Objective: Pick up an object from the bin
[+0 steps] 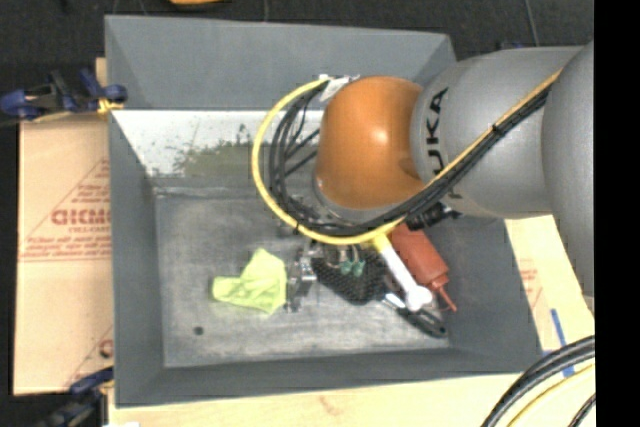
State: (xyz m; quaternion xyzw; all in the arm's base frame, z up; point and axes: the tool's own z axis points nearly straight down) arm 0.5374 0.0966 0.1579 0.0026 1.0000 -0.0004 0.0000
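Gripper [299,281] is low in the bin [200,220], just beside the right edge of a crumpled yellow-green cloth [250,283] lying front-centre on the floor; a dark heap [352,283] lies on its other side. Open or closed: cannot tell. Judged: nothing lifted yet, so grasp and lift remain.

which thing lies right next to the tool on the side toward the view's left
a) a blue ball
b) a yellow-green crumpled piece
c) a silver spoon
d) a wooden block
b: a yellow-green crumpled piece lies on the floor of the bin, close beside the tool on the side toward the camera view's left.
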